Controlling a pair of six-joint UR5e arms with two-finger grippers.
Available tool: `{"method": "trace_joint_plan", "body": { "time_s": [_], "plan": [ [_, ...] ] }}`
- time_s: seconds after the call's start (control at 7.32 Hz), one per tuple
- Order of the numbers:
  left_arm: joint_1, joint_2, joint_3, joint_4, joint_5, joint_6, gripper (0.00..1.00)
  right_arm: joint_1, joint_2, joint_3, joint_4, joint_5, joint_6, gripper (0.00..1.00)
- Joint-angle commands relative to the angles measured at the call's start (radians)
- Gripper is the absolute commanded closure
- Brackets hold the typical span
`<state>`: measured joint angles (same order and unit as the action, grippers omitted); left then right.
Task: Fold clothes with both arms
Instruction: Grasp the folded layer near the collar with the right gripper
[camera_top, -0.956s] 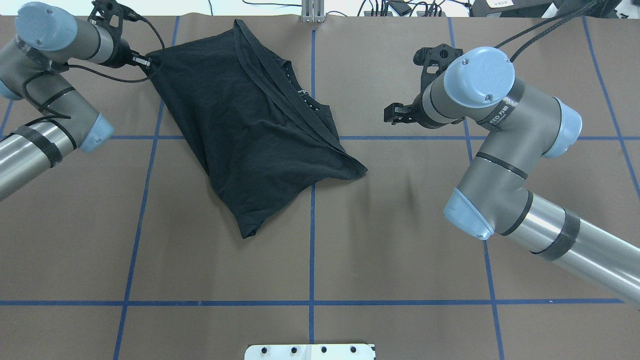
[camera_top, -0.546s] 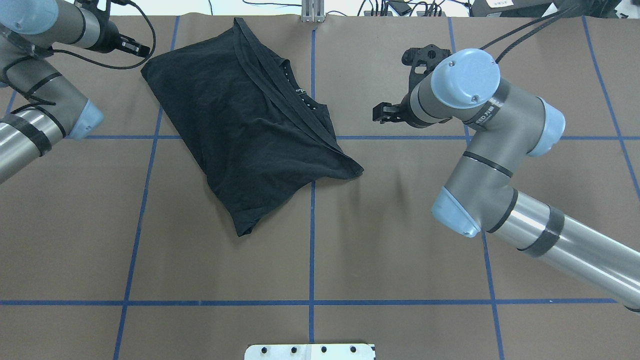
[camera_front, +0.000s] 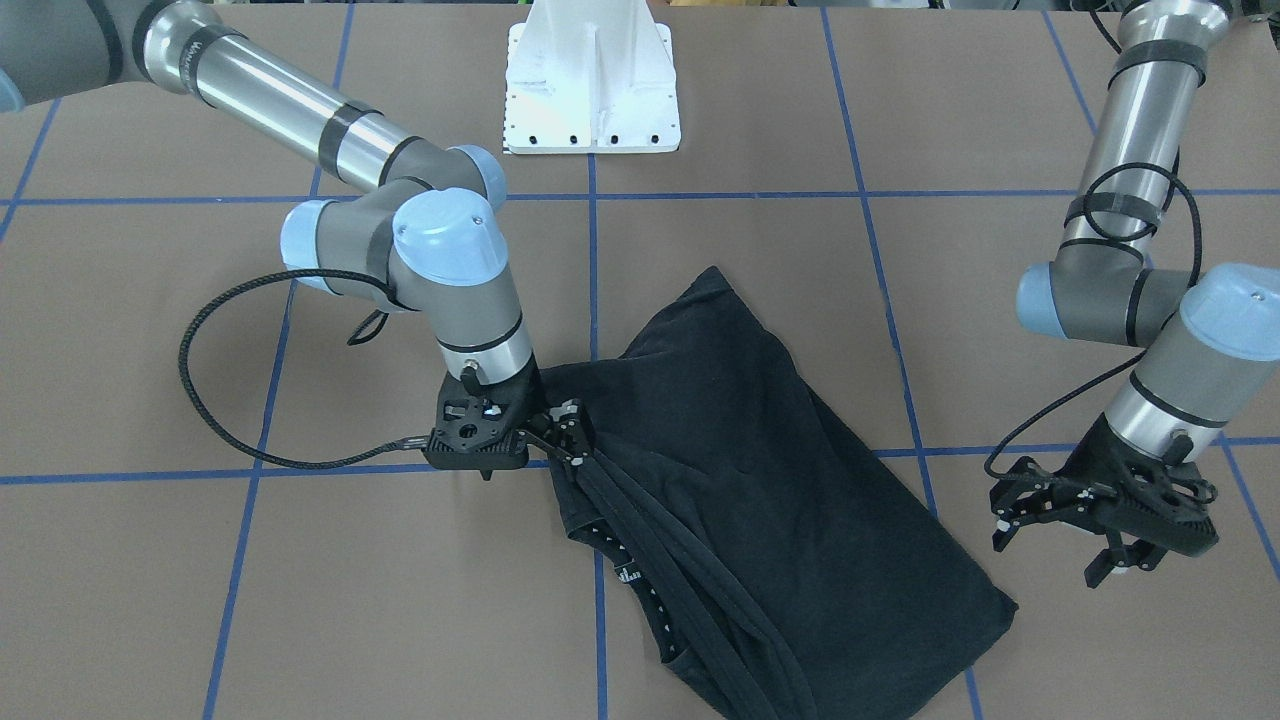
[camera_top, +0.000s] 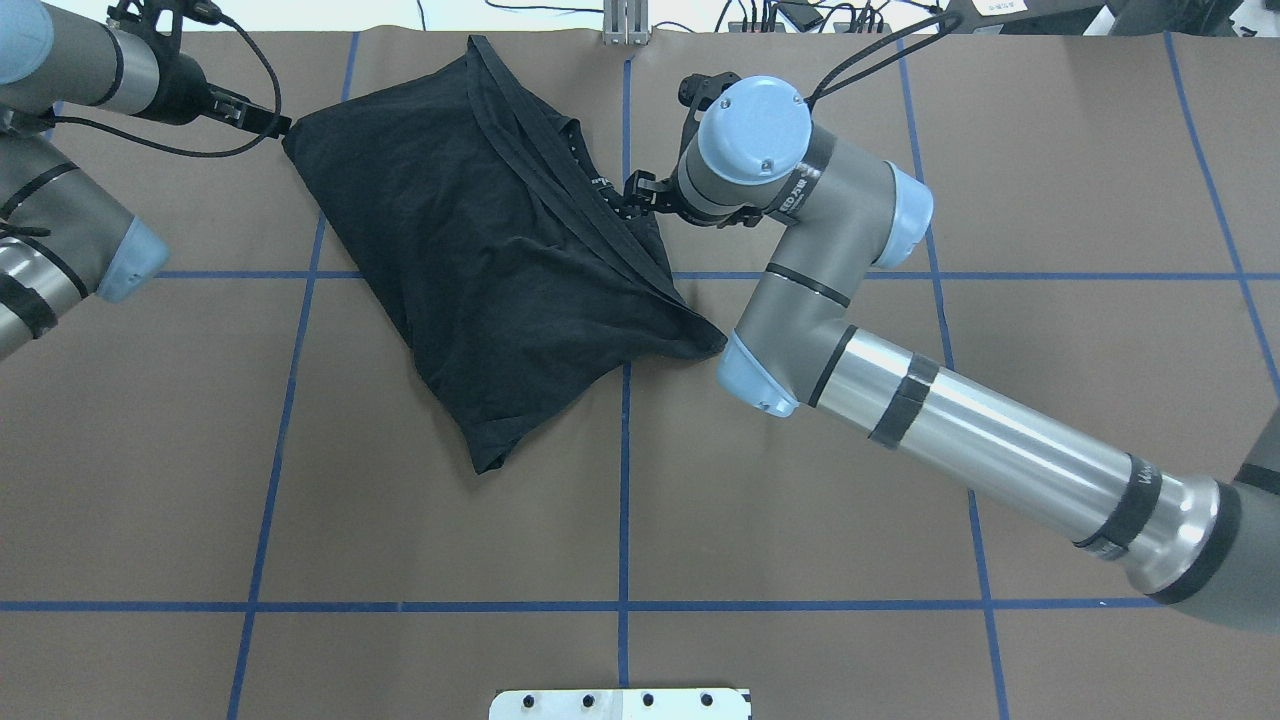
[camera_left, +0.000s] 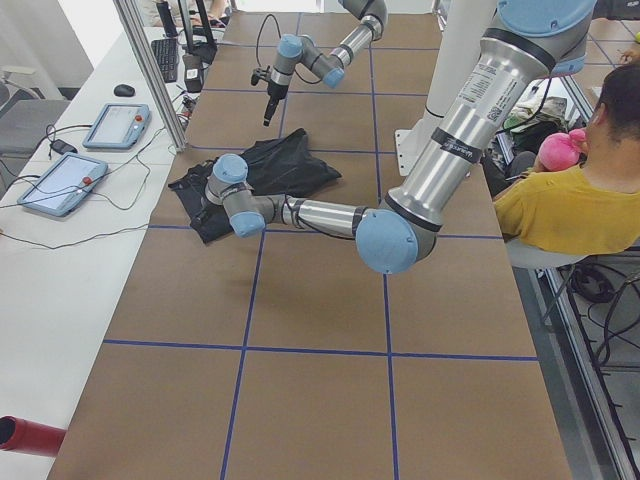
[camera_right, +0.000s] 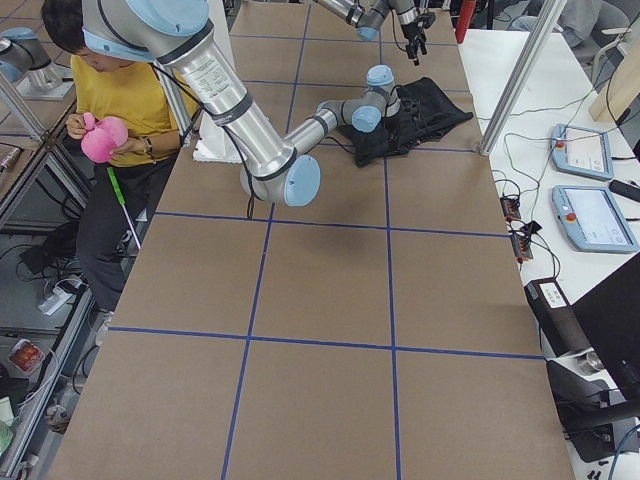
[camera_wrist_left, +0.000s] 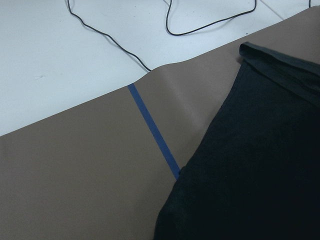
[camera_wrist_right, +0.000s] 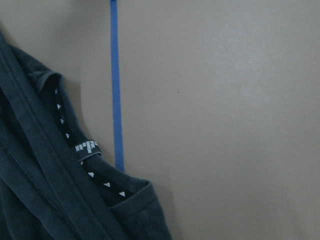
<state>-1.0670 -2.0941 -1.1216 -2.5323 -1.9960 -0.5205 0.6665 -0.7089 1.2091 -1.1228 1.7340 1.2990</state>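
A: What's the surface?

B: A table (camera_top: 800, 520) covered in brown paper, crossed by a grid of blue tape (camera_top: 623, 480). The robot's white pedestal (camera_front: 592, 90) stands at its edge, and a person (camera_left: 570, 210) in yellow sits beyond it.

A: And the T-shirt (camera_top: 480, 270)?

B: It lies crumpled and roughly doubled over, plain black side up, between the two grippers.

A: The right gripper (camera_front: 568, 432)?

B: Open above the cloth. Its fingertips are over the shirt's edge by the collar (camera_wrist_right: 107, 185). They are not pinching the cloth. Its wrist camera shows the collar and a small label (camera_wrist_right: 87, 147) just below and to the left, with a tape line running beside them.

A: The left gripper (camera_front: 1050, 545)?

B: Its fingers are spread and it holds nothing. It hangs just beside the shirt's far corner and clear of the cloth, with the fingertips pointing toward that corner. In its wrist view the shirt's edge sits to the lower right.
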Motion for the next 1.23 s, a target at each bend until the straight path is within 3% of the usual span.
{"method": "trace_joint_plan", "body": {
  "time_s": [0.0,0.68,0.82,0.96,1.09],
  "plan": [
    [0.004,0.006,-0.010,-0.002,-0.001,-0.036,0.00,-0.036,0.039,-0.121,0.133,-0.043,0.089,0.05],
    [0.004,0.014,-0.010,-0.003,-0.001,-0.036,0.00,-0.085,0.034,-0.148,0.132,-0.090,0.126,0.24],
    [0.004,0.023,-0.010,-0.006,0.000,-0.036,0.00,-0.085,0.035,-0.148,0.135,-0.090,0.131,0.55],
    [0.004,0.026,-0.010,-0.006,0.000,-0.036,0.00,-0.085,0.035,-0.148,0.135,-0.090,0.129,1.00],
    [0.006,0.026,-0.010,-0.006,0.000,-0.036,0.00,-0.082,0.035,-0.145,0.136,-0.088,0.112,1.00]
  ]
}}
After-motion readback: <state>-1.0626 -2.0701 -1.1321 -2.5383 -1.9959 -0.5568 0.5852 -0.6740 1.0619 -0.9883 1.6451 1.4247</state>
